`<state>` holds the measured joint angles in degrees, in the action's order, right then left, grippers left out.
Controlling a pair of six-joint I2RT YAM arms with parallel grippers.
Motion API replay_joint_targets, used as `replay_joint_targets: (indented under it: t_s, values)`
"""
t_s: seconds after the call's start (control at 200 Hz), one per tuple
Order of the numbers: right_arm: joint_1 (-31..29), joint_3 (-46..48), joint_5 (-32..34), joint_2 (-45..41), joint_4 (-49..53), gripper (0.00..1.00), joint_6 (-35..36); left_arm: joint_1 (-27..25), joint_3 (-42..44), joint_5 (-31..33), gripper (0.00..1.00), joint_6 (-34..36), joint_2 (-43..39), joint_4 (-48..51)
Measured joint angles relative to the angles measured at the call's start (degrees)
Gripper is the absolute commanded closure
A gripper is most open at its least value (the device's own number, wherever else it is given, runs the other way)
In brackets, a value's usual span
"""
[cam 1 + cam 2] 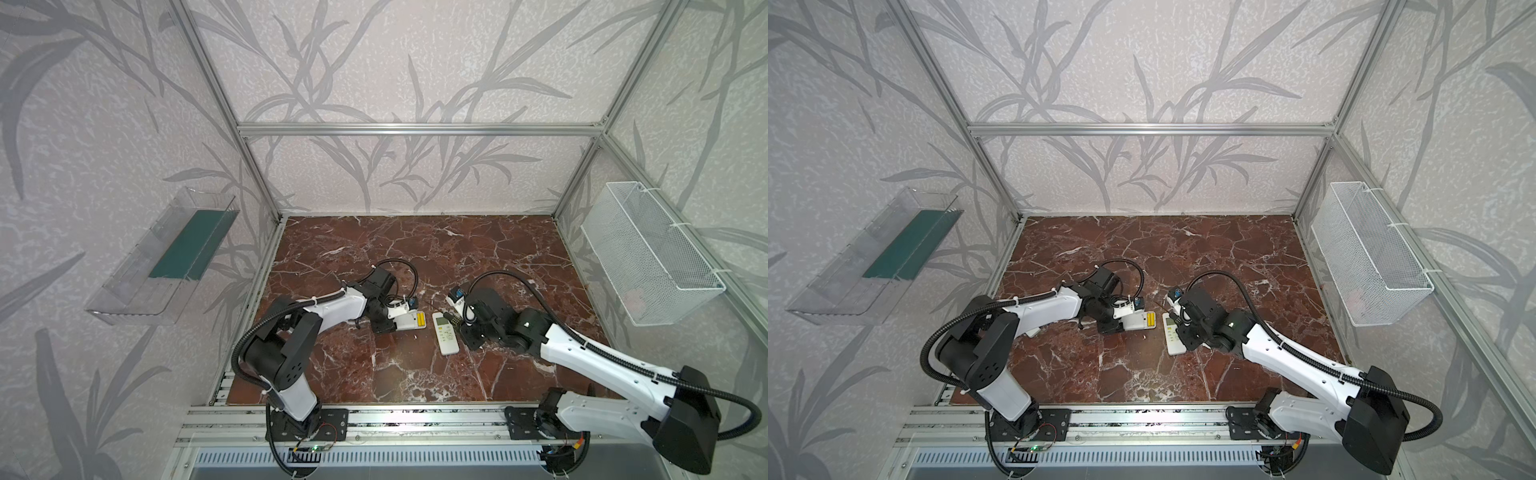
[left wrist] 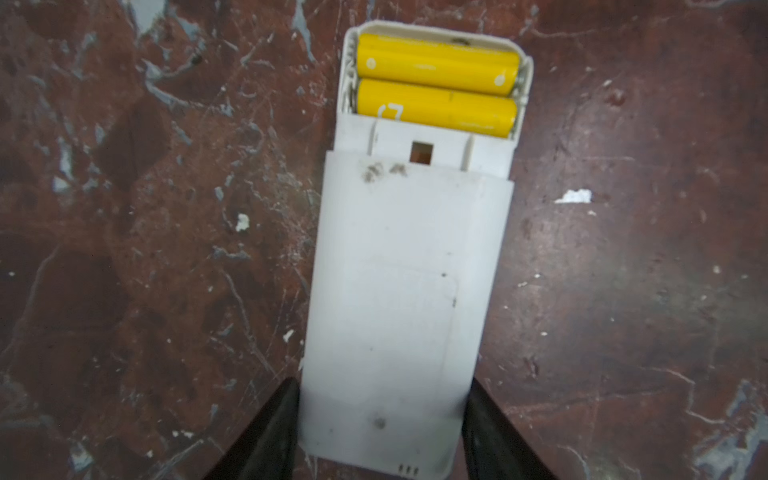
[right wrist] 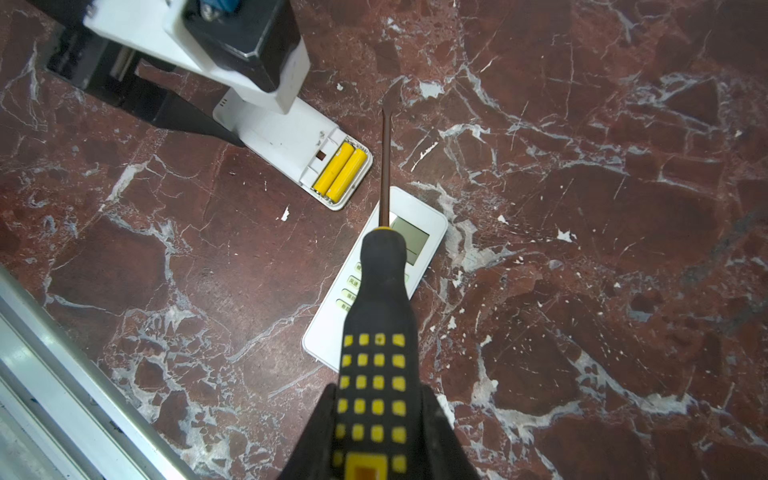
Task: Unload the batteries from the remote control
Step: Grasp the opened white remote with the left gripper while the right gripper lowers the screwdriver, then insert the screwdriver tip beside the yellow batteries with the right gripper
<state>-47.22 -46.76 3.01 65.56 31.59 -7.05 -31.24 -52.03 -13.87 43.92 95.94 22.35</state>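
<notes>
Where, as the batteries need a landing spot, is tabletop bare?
Free: marble tabletop behind both arms up to the back wall, and the front strip along the rail. Crowded: between open remote and face-up remote, where the screwdriver points.

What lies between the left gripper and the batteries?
Only the white back of the remote: the left gripper flanks one end, the batteries lie at the other. The left wrist view shows it.

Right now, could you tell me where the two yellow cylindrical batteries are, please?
In both top views the batteries lie side by side in the open bay of the face-down white remote, near table centre.
</notes>
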Motion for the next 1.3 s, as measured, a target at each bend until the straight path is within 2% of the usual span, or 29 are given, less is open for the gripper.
replay_joint_targets:
  t_s: [0.26, 0.535, 1.3]
  values:
    - [-1.4, 0.0, 0.0, 0.0, 0.5, 1.0, 0.0, -0.7, 1.3, 2.7, 0.48, -1.5, -1.2, -0.9]
    - [-5.7, 0.0, 1.8, 0.2, 1.5, 1.0, 0.0, -0.1, 1.6, 4.4, 0.48, -1.5, -1.8, -0.7]
    - [-8.6, 1.6, 2.1, 3.0, -1.7, 1.0, 0.0, 2.8, 1.6, 2.8, 0.47, -1.6, -2.0, 1.0]
